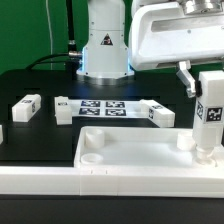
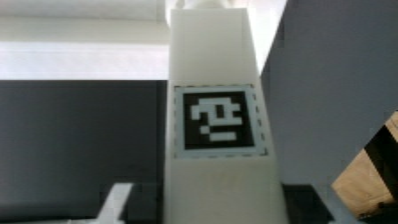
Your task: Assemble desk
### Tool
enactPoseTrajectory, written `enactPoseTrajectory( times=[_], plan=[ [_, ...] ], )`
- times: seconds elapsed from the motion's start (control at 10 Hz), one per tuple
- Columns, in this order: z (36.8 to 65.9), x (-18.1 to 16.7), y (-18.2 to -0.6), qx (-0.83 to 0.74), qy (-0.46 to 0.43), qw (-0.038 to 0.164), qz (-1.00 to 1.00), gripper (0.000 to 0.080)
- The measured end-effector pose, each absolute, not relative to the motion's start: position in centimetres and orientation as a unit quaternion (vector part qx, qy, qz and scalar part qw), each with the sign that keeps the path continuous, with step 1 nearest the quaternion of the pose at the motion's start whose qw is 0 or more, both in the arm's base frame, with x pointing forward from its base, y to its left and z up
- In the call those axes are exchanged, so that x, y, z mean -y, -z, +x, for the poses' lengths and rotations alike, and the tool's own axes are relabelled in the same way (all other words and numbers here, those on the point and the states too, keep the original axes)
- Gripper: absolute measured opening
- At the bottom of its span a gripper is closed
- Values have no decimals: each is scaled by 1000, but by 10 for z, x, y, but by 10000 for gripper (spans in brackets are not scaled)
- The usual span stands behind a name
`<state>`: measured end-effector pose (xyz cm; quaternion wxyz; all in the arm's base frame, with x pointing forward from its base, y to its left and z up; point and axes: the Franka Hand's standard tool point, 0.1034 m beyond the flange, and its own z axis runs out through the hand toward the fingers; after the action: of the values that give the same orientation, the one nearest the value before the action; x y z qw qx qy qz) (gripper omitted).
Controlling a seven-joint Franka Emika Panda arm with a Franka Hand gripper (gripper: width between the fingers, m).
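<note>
Desk top (image 1: 130, 172) lies rim-up on the surface (image 1: 40, 130); the hand (image 1: 203, 88) clasps a leg (image 1: 209, 120) upright at its corner, exterior view's right, likely for seating

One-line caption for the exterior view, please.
Fingers hold a white tagged leg upright at the desk top corner on the exterior view's right; other legs lie beside the marker board.
</note>
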<state>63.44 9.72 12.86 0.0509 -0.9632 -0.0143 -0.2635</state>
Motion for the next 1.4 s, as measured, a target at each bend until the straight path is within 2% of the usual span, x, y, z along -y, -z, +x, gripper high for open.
enactPoseTrajectory(
  times=[1.4],
  plan=[
    [635, -96, -121, 13, 273, 48, -961, 290]
  ],
)
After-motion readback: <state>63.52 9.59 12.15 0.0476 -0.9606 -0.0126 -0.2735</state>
